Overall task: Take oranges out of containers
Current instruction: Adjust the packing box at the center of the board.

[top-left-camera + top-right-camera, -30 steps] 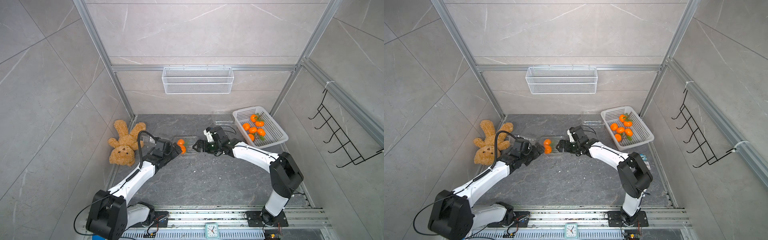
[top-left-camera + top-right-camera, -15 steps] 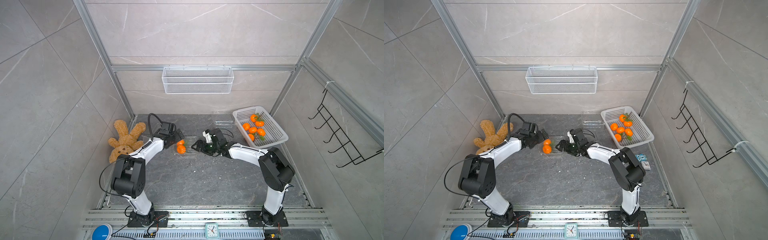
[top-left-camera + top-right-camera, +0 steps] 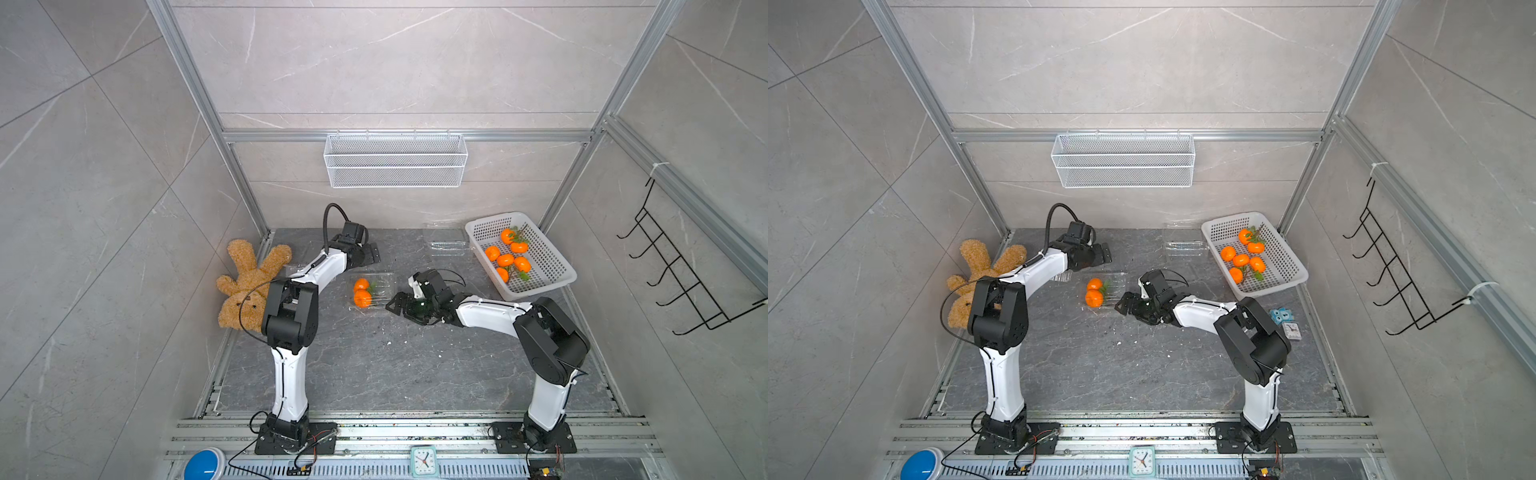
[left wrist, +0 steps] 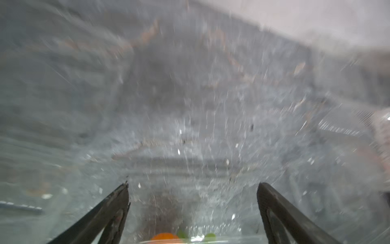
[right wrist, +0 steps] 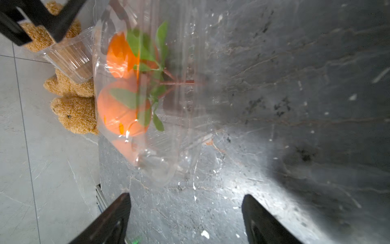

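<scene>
Two oranges (image 3: 362, 298) lie in the clear container (image 3: 384, 286), mid-table. Right gripper (image 3: 394, 306) just beside it, left gripper (image 3: 372, 256) behind; both spread wide, empty. Advice: pin the container first, then lift the fruit.

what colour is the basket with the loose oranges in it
White, with a grid of small holes all over. The basket shows best in a top view.

The cell is enclosed by grey marbled wall panels (image 3: 395, 62), framed by aluminium posts (image 3: 203, 108). A white wire mesh basket (image 3: 395, 162) is hung on the back wall, and a black hook rack (image 3: 685, 266) is fixed to a side wall. The floor (image 3: 395, 365) is laid in dark grey veined stone, flecked with white. A metal rail (image 3: 415, 432) is run along the near edge, where a clock (image 3: 423, 460) is set
</scene>
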Robot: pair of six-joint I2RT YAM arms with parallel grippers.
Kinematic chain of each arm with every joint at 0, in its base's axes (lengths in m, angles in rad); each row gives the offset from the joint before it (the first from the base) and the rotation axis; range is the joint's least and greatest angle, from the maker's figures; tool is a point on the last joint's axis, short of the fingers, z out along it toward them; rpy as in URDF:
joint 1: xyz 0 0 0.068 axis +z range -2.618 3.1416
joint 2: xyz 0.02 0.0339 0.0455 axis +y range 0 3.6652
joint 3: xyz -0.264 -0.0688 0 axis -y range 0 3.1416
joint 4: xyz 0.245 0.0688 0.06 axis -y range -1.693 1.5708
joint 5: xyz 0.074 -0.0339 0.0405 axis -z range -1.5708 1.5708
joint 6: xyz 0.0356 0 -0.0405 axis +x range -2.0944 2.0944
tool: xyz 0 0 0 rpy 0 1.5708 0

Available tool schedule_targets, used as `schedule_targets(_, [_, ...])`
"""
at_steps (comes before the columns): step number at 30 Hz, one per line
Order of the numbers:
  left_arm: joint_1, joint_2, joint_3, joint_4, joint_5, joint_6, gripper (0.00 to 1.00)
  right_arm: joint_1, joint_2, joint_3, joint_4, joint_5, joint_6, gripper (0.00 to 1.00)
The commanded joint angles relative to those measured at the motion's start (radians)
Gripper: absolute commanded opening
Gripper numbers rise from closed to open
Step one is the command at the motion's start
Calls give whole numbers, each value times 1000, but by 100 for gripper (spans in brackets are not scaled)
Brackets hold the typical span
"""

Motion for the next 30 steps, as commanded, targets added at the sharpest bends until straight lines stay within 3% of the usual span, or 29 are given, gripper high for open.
schedule_targets(1, [-15,-26,-8,-35,31,48,96,-1,33,70,-30,9,3,82])
schedule_targets(10, [-37,-150,-202,29,91,-44,96,-77,143,233,-88,-9,-28,72])
schedule_targets(17, [-65,-294,-432,168,180,-187,96,-110,183,387,-229,-10,-107,76])
schedule_targets(24, [-63,-409,-509,108,107,-204,97,-104,-86,92,-171,1,-52,100])
schedule_targets(30, [-62,-410,-485,48,51,-158,97,-2,-265,-187,-76,66,86,100])
